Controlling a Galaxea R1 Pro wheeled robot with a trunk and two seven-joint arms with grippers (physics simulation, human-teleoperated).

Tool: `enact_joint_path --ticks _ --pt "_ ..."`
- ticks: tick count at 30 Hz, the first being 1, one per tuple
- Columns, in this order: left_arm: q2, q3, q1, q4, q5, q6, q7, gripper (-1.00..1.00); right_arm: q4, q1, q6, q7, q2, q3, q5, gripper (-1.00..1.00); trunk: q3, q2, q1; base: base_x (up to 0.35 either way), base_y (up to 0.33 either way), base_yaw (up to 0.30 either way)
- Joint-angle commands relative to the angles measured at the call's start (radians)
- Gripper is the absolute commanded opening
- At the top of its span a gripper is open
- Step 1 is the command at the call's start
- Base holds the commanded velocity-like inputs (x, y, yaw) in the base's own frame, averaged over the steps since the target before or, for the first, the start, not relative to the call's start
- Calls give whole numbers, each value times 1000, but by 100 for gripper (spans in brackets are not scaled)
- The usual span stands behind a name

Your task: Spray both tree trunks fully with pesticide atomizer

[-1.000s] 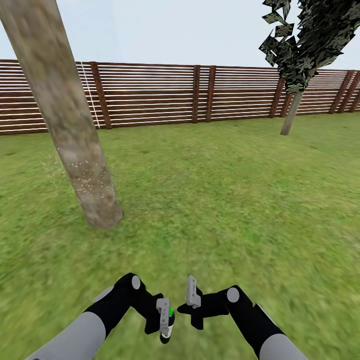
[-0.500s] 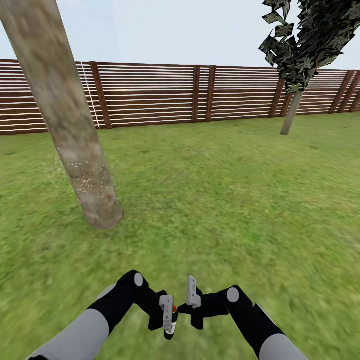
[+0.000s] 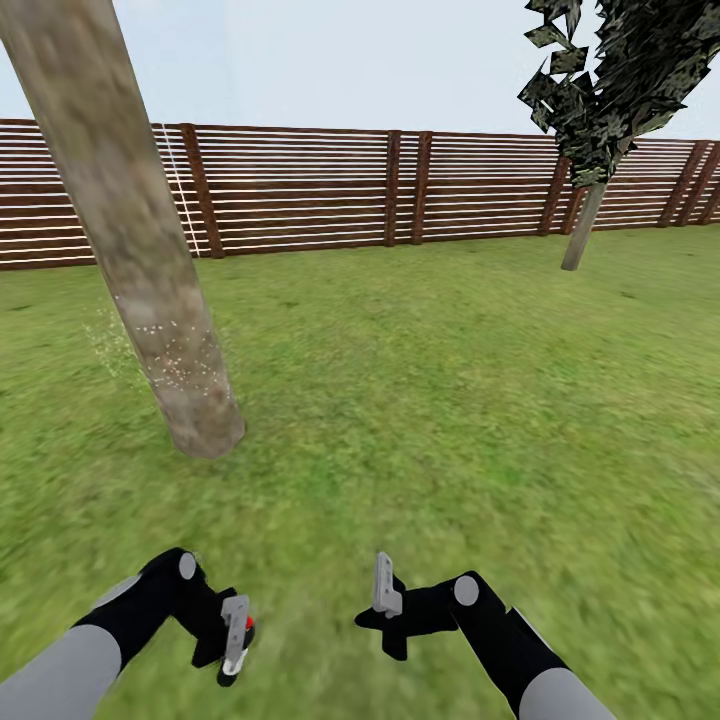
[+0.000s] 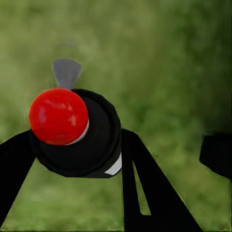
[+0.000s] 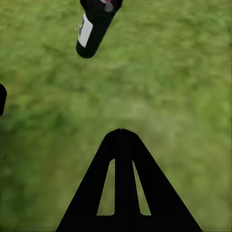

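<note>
The pesticide atomizer (image 3: 244, 636), a dark bottle with a red top (image 4: 58, 116) and a white label (image 5: 85, 30), hangs low over the grass. My left gripper (image 3: 236, 640) is shut on it, a black finger (image 4: 145, 188) on each side of its body (image 4: 96, 145). To the right, my right gripper (image 3: 384, 592) is shut on nothing, its joined fingers (image 5: 122, 183) over bare lawn. A thick grey-beige tree trunk (image 3: 140, 250) leans at the left, with white pesticide specks (image 3: 168, 358) on its lower part. The second tree (image 3: 586, 225) stands far right by the fence.
Green lawn (image 3: 440, 400) spreads from the arms to the reddish-brown slat fence (image 3: 320, 190) across the back. The near trunk's base (image 3: 205, 430) meets the ground ahead of my left arm. The far tree's dark crown (image 3: 620, 70) hangs at the upper right.
My left arm has swung left, carrying the atomizer away from the right gripper. The atomizer's top has gone from green to red. The right arm has not moved.
</note>
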Motion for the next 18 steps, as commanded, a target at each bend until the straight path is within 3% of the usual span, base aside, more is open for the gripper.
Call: enact_joint_path --ticks 1,3,5,7,8,9,10,11,12,13,14,15,16,18 --pt "26 3 1 13 2 1 -2 -100 0 0 -6 1 0 -1 9 100 -1 0 0 0 0 0" --pt "61 26 1 63 1 0 4 -100 1 0 -5 1 -2 -2 9 100 -1 0 0 0 0 0" --pt "75 80 2 109 6 1 77 -100 6 0 -6 -9 -7 -7 9 100 -1 0 0 0 0 0" --pt "66 181 3 181 71 1 297 -100 64 1 -7 -123 -22 -10 6 100 -1 0 0 0 0 0" --pt "57 223 3 231 130 1 399 -100 117 1 -7 -221 -34 -11 3 100 -1 0 0 0 0 0" --pt "47 265 3 289 218 -10 516 -100 191 1 -8 -374 -41 -15 1 100 -1 0 0 0 0 0" --pt "39 296 5 362 357 -64 688 -100 329 2 -18 -668 -43 -52 -3 100 -1 0 0 0 0 0" --pt "36 304 6 389 420 -97 763 -100 393 3 -32 -807 -41 -73 -4 100 -1 0 0 0 0 0" --pt "32 311 18 425 541 -167 890 -100 496 4 -102 -1040 -30 -104 -5 100 -1 0 0 0 0 0" --pt "29 315 45 453 674 -238 1000 -100 575 5 -198 -1229 -12 -123 -6 100 -1 0 0 0 0 0" --pt "27 317 90 470 834 -332 1097 -100 639 7 -310 -1425 5 -135 -7 100 -1 0 0 0 0 0" --pt "27 318 120 477 919 -392 1136 -100 660 19 -361 -1527 10 -139 -16 100 -1 0 0 0 0 0" --pt "29 319 157 482 979 -445 1156 -100 671 45 -391 -1590 13 -141 -46 100 -1 0 0 0 0 0" --pt "30 319 218 485 1028 -494 1172 -100 680 94 -415 -1638 16 -143 -129 100 -1 0 0 0 0 0"
